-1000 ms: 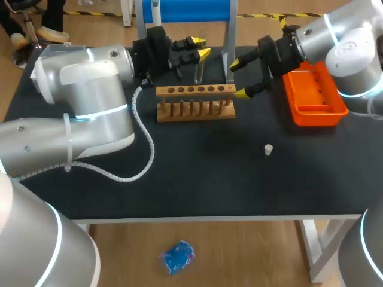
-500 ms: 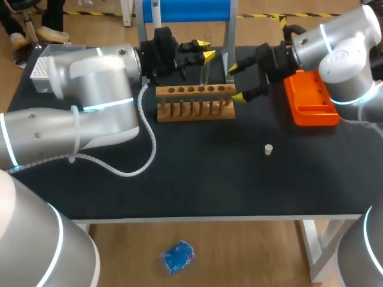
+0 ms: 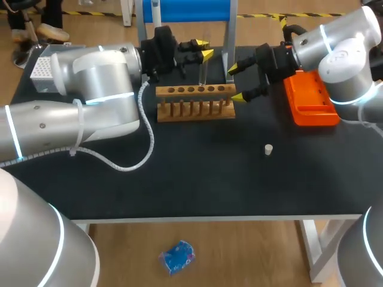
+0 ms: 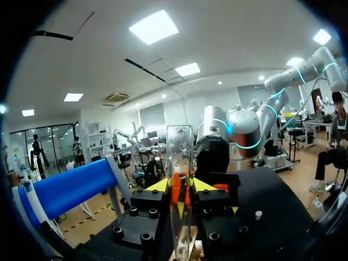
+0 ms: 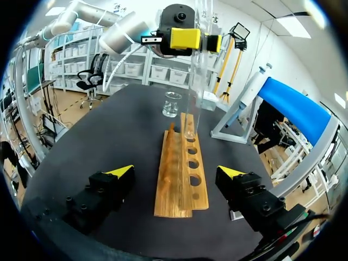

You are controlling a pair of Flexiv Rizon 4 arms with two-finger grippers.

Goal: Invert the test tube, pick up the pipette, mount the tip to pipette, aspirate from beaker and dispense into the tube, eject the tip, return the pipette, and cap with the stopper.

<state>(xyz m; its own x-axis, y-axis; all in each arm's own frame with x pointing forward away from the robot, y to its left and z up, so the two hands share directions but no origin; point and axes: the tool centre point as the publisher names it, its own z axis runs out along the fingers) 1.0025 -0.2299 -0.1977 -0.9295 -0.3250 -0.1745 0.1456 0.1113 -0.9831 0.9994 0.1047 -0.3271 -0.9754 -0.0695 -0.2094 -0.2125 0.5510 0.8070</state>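
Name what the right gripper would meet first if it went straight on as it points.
Most likely the near end of the wooden rack, ahead between the open fingers of the right gripper. Passing above it, the glass tube comes next; height is unclear.

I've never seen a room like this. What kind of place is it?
Probably a robot science lab: the left gripper holds a clear glass test tube by a wooden rack with holes, with a small glass beaker nearby.

Black matte surface (image 3: 197, 179), pale front edge, white leg (image 3: 313, 250) at right front corner. Wood-plank floor (image 3: 251, 257) below; yellow-black tape strip (image 3: 257, 15) on floor behind. White ceiling, rectangular light panels (image 4: 154, 26) lit. Far wall: shelving (image 5: 163, 70) with bins.
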